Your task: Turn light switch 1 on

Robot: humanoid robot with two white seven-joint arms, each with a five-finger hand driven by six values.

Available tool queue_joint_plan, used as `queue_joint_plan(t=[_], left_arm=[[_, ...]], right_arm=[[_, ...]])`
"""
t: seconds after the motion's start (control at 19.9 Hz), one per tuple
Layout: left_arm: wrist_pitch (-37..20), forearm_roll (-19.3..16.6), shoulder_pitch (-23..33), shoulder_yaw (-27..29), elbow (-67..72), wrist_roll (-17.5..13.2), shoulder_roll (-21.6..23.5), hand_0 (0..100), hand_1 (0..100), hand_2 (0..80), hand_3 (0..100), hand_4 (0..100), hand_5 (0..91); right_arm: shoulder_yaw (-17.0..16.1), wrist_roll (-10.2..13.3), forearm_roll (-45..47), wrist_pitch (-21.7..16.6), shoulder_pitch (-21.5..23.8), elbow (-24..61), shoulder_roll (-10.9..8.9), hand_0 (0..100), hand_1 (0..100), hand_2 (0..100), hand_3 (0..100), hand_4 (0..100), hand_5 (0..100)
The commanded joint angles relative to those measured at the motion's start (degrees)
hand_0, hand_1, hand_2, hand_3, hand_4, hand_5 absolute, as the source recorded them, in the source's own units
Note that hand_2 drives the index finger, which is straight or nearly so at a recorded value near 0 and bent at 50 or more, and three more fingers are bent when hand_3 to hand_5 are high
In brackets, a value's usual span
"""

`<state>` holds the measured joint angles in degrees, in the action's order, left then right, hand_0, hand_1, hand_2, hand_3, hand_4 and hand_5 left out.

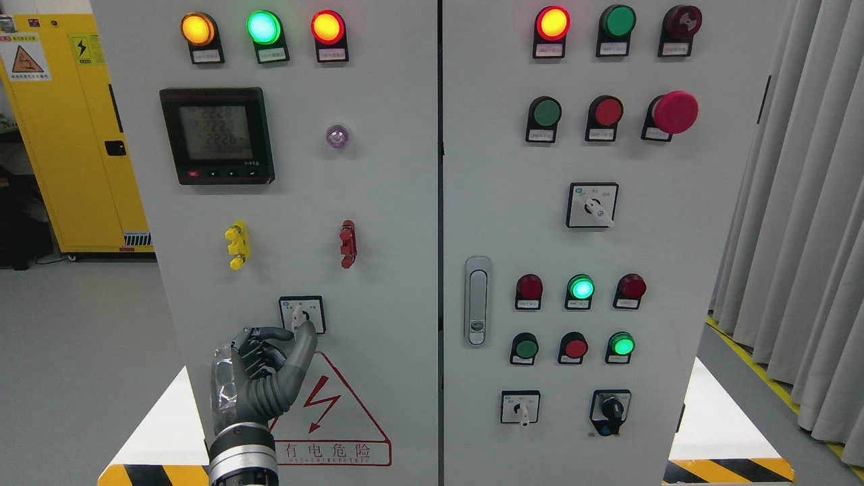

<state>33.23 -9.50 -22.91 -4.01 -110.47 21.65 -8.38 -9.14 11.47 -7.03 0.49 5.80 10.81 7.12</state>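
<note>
A small rotary switch [302, 312] with a white knob sits in a square plate low on the left cabinet door [378, 202]. My left hand [300, 330] comes up from the bottom edge, just below the switch. Its thumb [305, 341] and index finger [273, 333] pinch the lower end of the knob, one on each side. The other fingers are curled into the palm. The knob points roughly upward, tilted slightly left. My right arm is out of view.
A red-bordered electric warning triangle [331, 412] lies under the hand. Yellow [237, 245] and red [347, 244] handles stick out above the switch. The right door carries more buttons, lamps, rotary switches [520, 407] and a latch [477, 300]. A yellow cabinet [67, 135] stands at far left.
</note>
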Motion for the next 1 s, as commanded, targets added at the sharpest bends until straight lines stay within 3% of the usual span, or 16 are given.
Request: queue_joint_plan(t=[0.0,0.95], left_arm=[[0.25,-0.08,-0.38,-0.04,0.17,-0.03,-0.14,22,70,59.7,94,88,84.6],[2.98,0.01,-1.61,-0.04,0.61,-0.11,-0.23,26,70,60.2,94,88,84.7]], right_arm=[[0.00,-0.05,0.00,-0.05,0.00,0.00,0.00,0,50,4,0,0,0],[0.00,-0.05,0.00,-0.05,0.00,0.00,0.00,0,50,4,0,0,0]])
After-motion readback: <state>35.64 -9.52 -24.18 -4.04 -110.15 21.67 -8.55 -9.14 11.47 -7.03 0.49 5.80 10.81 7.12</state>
